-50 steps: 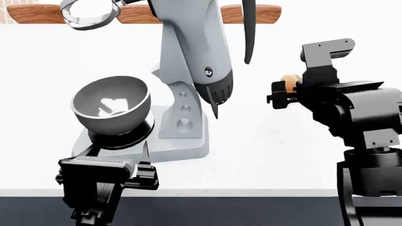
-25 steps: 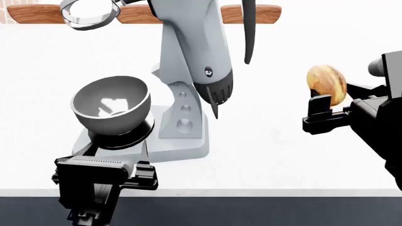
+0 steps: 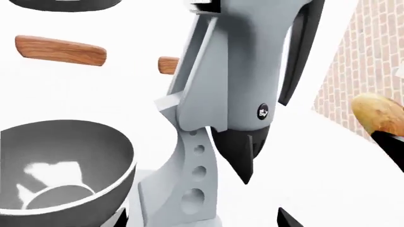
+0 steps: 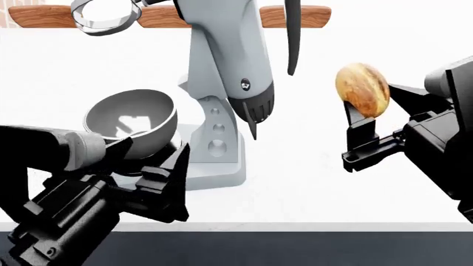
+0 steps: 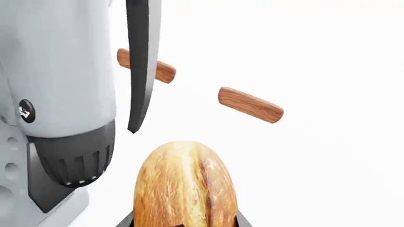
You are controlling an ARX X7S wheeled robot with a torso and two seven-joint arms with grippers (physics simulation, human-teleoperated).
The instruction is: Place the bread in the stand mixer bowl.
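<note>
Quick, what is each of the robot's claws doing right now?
Left gripper: empty, near the stand mixer bowl; open or shut cannot be told.
Right gripper: closed on the bread, held up in the air.

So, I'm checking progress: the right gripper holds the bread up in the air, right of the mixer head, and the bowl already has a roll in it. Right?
Not quite. The stand mixer bowl is empty; the left wrist view shows only reflections inside it. The rest stands: the right gripper holds the bread up in the air, right of the mixer head.
</note>
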